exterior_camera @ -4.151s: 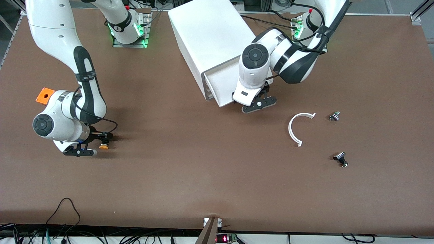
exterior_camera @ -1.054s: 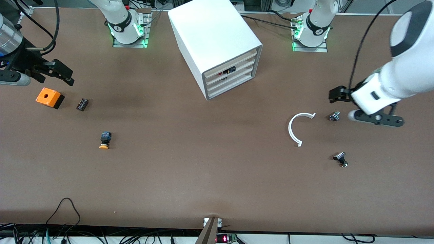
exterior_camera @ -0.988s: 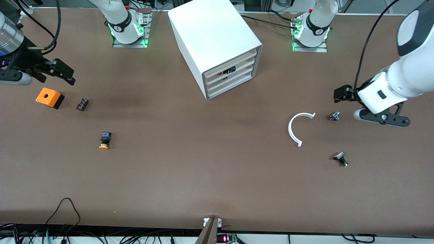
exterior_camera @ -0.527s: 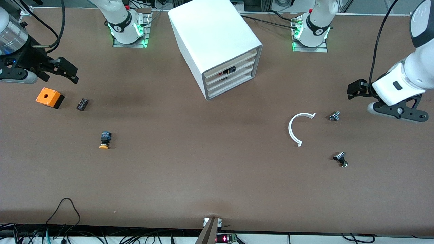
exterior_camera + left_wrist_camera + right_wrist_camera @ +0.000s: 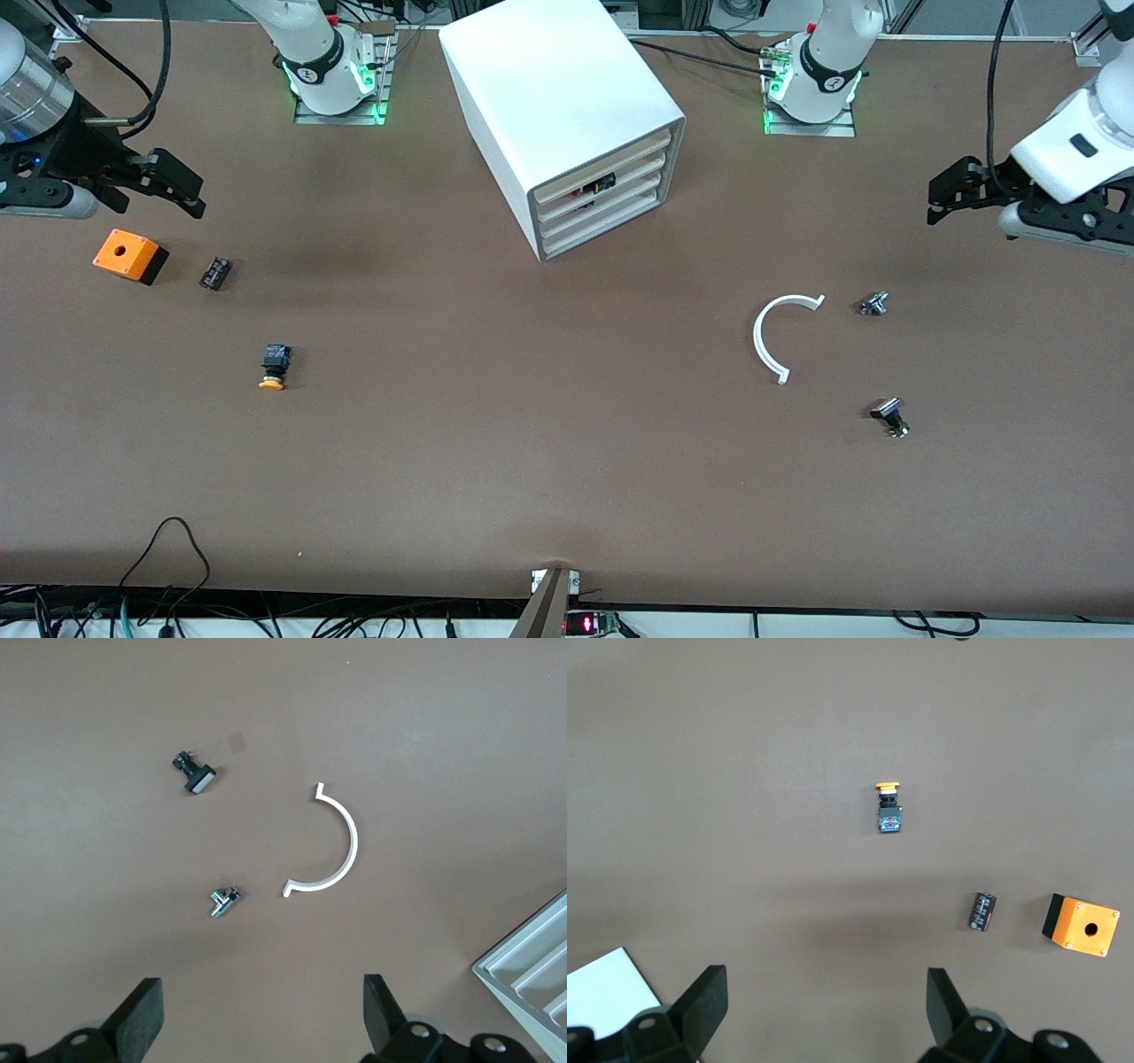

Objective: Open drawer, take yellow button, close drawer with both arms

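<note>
Lying on the table, the button (image 5: 273,367) is well away from both grippers, out in front of the right gripper's spread fingers (image 5: 700,1001) and touching nothing. The right gripper (image 5: 155,182) is hanging up over the right arm's end of the table, holding nothing, and the orange cube (image 5: 129,256) and the small black block (image 5: 215,272) are sitting on the table close below it. The left gripper (image 5: 1019,199) is hanging over the left arm's end with its fingers (image 5: 381,1010) wide apart and empty too. A white curved strip (image 5: 775,335) and two little metal parts (image 5: 874,304) (image 5: 889,416) are lying below those fingers. The drawer (image 5: 605,182) is sitting pushed into the cabinet (image 5: 554,106), far from both sets of fingers
</note>
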